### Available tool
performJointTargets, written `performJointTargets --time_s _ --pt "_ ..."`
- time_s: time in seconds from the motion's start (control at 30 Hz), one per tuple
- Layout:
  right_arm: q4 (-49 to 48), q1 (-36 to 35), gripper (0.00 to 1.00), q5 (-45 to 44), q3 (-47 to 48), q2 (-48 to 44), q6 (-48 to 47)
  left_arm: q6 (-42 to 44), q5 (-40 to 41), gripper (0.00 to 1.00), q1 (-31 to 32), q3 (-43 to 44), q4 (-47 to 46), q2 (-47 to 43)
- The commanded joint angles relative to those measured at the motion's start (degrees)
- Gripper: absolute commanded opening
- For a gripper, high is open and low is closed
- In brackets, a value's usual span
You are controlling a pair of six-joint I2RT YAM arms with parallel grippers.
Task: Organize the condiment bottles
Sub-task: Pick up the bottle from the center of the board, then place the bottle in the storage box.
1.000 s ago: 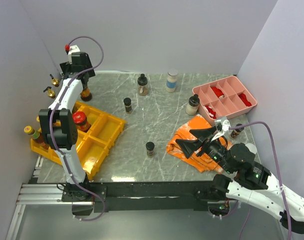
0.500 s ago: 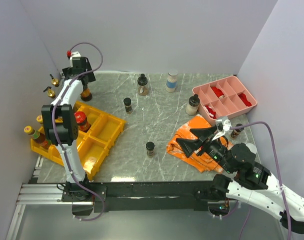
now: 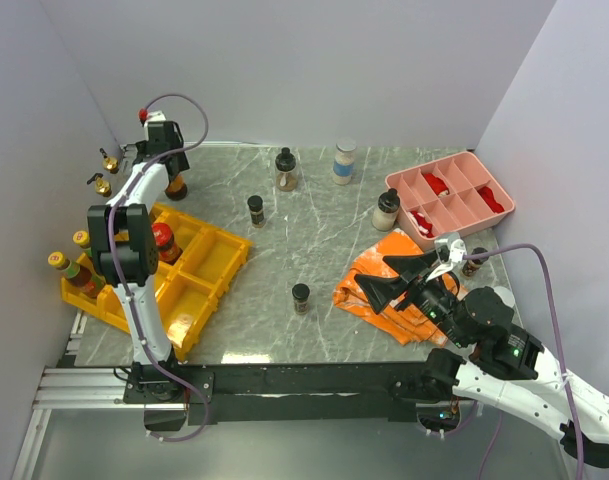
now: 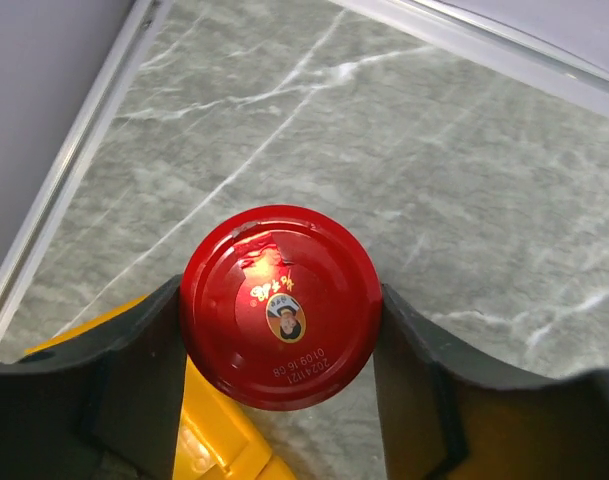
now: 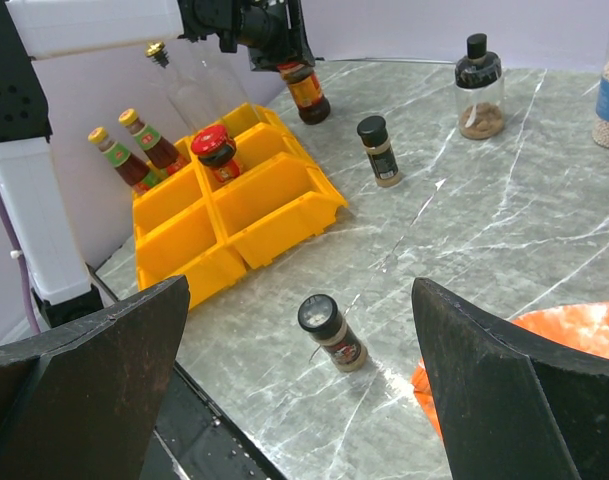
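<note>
Roughly: table point(image 3: 324, 230) carries yellow bins point(image 3: 209, 262) at left and an orange cloth point(image 3: 396, 248) at right. Right gripper point(image 3: 370, 272) hangs wide, empty, over the cloth. Left gripper point(image 4: 281, 300) clamps the red-lidded jar point(image 4: 279, 320) at the far-left corner beside the bins, fingers point(image 4: 134, 370) touching the lid.

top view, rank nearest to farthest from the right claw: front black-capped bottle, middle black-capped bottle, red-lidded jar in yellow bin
1. front black-capped bottle, just left of the right claw
2. middle black-capped bottle, back left
3. red-lidded jar, far left in yellow bin
</note>
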State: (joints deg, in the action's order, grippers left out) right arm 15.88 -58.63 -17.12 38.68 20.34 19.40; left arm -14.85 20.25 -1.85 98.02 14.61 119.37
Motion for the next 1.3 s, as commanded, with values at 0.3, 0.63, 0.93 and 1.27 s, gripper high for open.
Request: performJointTargets --time_s 0.3,0.63,0.93,1.27 --pt "-2.1 -0.3 1.00 -1.0 0.6 -0.5 -0.8 1.8 -7.3 0.01 4.3 -3.4 -3.1 -7.6" --pt "-0.6 -0.3 1.00 0.1 1.5 -1.2 -0.1 -0.4 -5.2 0.01 7.5 -8.3 0.2 -16.0" --pt "0.0 -0.3 1.00 1.7 1.8 -2.4 1.4 -1.2 -5.0 0.01 7.5 -17.2 -0.8 -26.5" --pt "1.1 -0.3 1.00 2.7 1.4 -4.9 2.9 -1.6 -3.4 0.01 7.6 -18.7 2.0 -32.5"
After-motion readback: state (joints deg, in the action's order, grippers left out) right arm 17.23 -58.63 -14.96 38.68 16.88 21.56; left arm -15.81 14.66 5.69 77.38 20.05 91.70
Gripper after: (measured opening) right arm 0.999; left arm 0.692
